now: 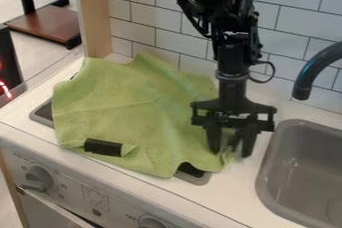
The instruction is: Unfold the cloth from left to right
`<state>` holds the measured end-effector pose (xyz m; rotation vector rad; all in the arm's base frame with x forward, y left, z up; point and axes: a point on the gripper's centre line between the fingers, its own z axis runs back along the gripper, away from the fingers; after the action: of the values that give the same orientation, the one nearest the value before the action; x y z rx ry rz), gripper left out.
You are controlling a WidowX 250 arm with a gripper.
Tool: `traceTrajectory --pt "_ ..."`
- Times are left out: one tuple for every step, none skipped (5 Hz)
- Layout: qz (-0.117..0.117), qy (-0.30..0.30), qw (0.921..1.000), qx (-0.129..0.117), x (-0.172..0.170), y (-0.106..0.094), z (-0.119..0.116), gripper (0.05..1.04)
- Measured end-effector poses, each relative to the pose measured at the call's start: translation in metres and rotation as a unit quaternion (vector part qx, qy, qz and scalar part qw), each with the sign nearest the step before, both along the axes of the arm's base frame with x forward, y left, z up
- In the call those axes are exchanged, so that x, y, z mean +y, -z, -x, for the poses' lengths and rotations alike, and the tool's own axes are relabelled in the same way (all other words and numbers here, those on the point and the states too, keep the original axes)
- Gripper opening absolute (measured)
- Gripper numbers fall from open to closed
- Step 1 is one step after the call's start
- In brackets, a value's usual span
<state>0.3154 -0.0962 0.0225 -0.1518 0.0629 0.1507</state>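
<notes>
Probably light and limp, the green cloth should give easily. The tool is closed, fingers drawn in at the cloth's right edge, a sensible place to pinch.

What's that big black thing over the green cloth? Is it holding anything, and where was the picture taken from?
The big black thing is a robot arm. At its end is a gripper, a bit like a hand with two fingers. There is just one picture, from a camera that looks down at a slant.

The green cloth lies crumpled over a dark-edged tray or stove top set in a white counter. A small black piece shows at its front. To the right is a gray sink with a dark tap.

The fingers are drawn in at the cloth's right edge, so they seem to be squeezing it.
</notes>
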Motion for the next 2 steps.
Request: traceTrajectory --pt "0.001 0.006 1.0 0.002 0.001 -0.008 0.004 0.994" --pt "0.011 0.007 0.9999 0.002 -0.001 -0.02 0.006 1.011"
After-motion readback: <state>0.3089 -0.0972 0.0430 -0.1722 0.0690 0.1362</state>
